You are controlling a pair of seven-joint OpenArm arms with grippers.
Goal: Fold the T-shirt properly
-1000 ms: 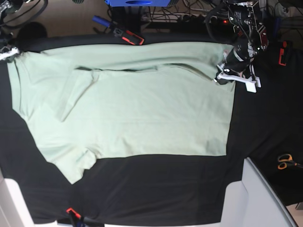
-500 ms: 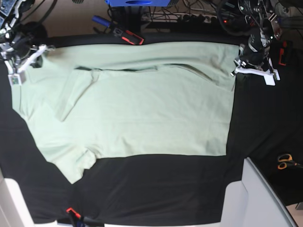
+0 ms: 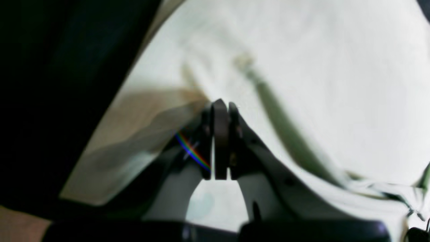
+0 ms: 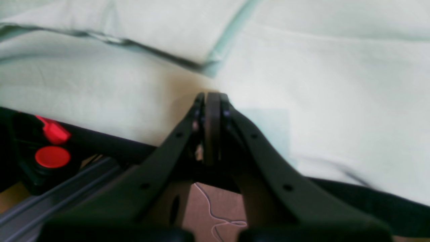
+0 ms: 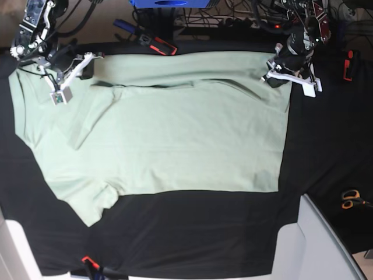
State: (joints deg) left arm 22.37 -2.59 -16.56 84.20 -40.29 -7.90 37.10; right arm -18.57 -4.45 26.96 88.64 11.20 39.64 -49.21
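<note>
The pale mint-green T-shirt (image 5: 175,128) lies spread flat on the black tablecloth (image 5: 192,233), with one sleeve folded in at the upper left. My left gripper (image 5: 272,74) hovers over the shirt's upper right corner. In the left wrist view its fingertips (image 3: 220,105) are pressed together over the T-shirt (image 3: 319,84), and no cloth shows between them. My right gripper (image 5: 86,69) is at the shirt's upper left, near the far edge. The right gripper (image 4: 211,97) is shut above the T-shirt (image 4: 319,67), just short of a folded hem (image 4: 215,57).
A red-and-black clamp (image 5: 157,45) grips the table's far edge and appears as a red clamp (image 4: 52,144) in the right wrist view. Another clamp (image 5: 348,64) sits at the right and a third clamp (image 5: 88,261) at the front. Orange scissors (image 5: 349,199) lie at right, beside a pale grey block (image 5: 317,245).
The right arm has swung in from the far left onto the shirt's upper left. The left arm went out to the right, then came back over the upper right corner. The shirt lies unchanged.
</note>
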